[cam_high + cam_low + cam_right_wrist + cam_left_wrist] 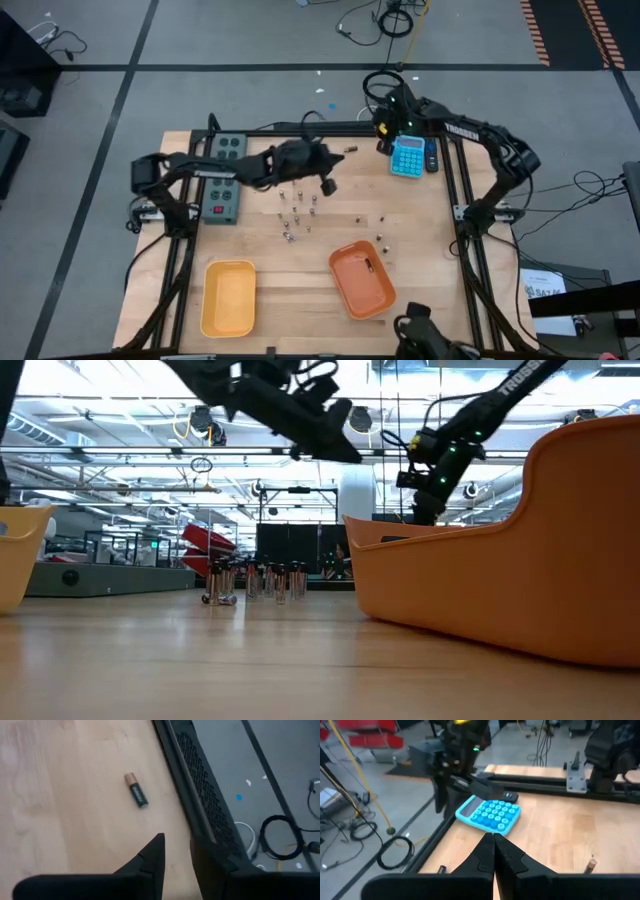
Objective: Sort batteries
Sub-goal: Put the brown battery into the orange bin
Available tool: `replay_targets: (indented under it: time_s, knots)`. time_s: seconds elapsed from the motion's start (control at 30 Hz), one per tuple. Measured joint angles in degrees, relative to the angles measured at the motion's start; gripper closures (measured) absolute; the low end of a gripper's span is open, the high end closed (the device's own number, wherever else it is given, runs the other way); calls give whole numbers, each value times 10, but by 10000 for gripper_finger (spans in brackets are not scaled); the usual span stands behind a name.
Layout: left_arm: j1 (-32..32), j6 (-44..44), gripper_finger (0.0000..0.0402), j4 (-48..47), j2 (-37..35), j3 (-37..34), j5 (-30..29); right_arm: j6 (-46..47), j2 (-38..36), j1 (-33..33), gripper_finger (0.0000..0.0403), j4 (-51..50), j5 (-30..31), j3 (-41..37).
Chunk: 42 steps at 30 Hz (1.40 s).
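over the desk [420, 230] middle, left gripper [327, 185] hangs above the batteries [296, 213], jaws pressed together, holding nothing. cells stand clustered mid-desk, a few strays nearer the orange tray [362, 280], which holds 1 dark cell. yellow tray [228, 297] well left of it. right gripper [384, 128] at the far edge beside the calculator [407, 157], jaws slightly spread, 1 battery [136, 790] lying ahead of them.

My station: robotics lab or workshop. Wooden table [420, 230] in black frame [455, 200], cables [395, 18] on grey floor, exposed ceiling trusses [120, 440] upper left.
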Motion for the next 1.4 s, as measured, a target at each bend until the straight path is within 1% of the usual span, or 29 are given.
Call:
replay_targets:
  time_s: [0.07,0.13,0.23,0.3,0.33,0.37,0.47,0.5,0.57,0.63,0.83,1.0,1.13,1.27,1.37,1.4]
  knots:
    - [-5,-4,399,29,-18,-39,-11,-30,22,-1,321,-22,25,43]
    - [-7,-23,399,42,-28,-66,-16,-53,46,-10,321,-10,67,76]
    - [-14,-50,396,36,-36,-95,-18,-65,82,-40,321,-8,95,115]
    - [-26,-59,393,40,-38,-114,-27,-71,98,-63,321,0,99,121]
    - [-33,-60,393,42,-39,-123,-35,-80,105,-75,321,3,95,121]
    - [-39,-59,392,41,-42,-130,-48,-83,112,-86,321,6,75,121]
    - [-53,-48,391,52,-48,-140,-84,-83,141,-113,321,13,-30,121]
    - [-55,-46,391,55,-52,-143,-94,-77,153,-120,321,26,-42,121]
    - [-58,-46,391,63,-62,-151,-100,-67,177,-128,321,55,-46,121]
    - [-61,-46,390,71,-78,-160,-105,-76,198,-129,321,61,-45,121]
    - [-75,-46,389,69,-138,-204,-161,-92,229,-94,321,118,-50,121]
    - [-83,-60,389,62,-190,-244,-198,-118,228,-74,321,111,-73,121]
    - [-82,-61,389,64,-219,-262,-218,-119,228,-40,321,100,-77,121]
    - [-82,-60,389,63,-235,-270,-219,-119,227,-5,321,95,-71,121]
    - [-82,-60,389,63,-242,-279,-219,-121,226,15,321,73,-47,121]
    - [-82,-61,389,63,-243,-282,-220,-121,224,17,321,60,-48,121]
